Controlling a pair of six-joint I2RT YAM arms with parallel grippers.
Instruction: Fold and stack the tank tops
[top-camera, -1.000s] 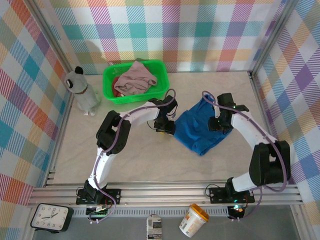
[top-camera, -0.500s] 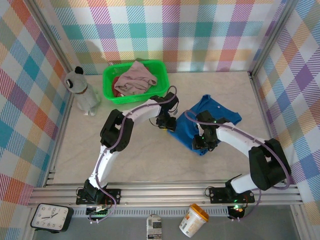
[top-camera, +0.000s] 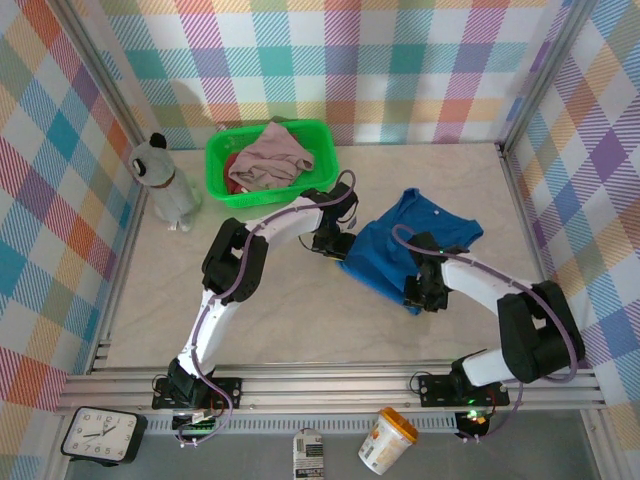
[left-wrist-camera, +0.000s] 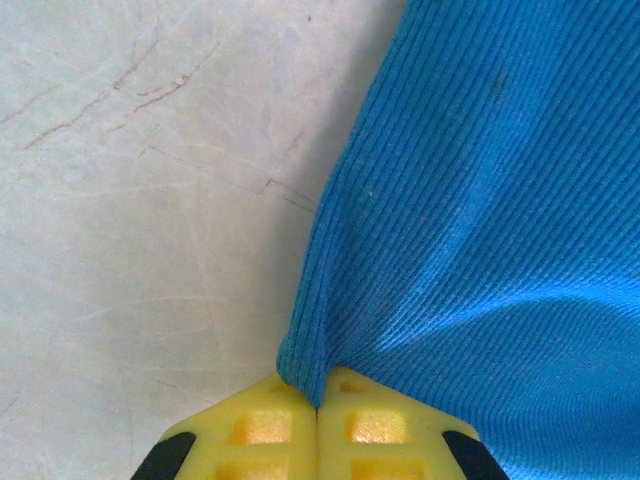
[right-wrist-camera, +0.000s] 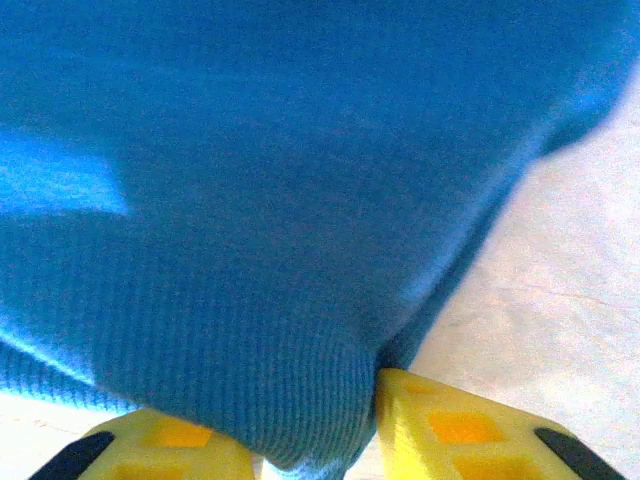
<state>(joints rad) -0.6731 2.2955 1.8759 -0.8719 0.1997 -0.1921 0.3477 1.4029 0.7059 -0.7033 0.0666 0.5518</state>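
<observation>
1. Blue top (top-camera: 378, 255): soft, light ribbed knit, and limp. Expect it to sag and drag rather than slip. Take it by the hem or corners, one claw each side.
2. It is royal blue and rumpled, lying on the table (top-camera: 280, 310) right of centre.
3. Left gripper (left-wrist-camera: 318, 398): pinched tight on the top's left edge.
4. Right gripper (right-wrist-camera: 365, 405): part closed around a thick fold at the near edge.
5. Pink top (top-camera: 272, 155): in the basket (top-camera: 214, 168), back left.

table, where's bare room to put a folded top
Bare: near middle, between left arm and right arm, in front of the blue tank top; also left of the left arm. Crowded: back left by the green basket.
</observation>
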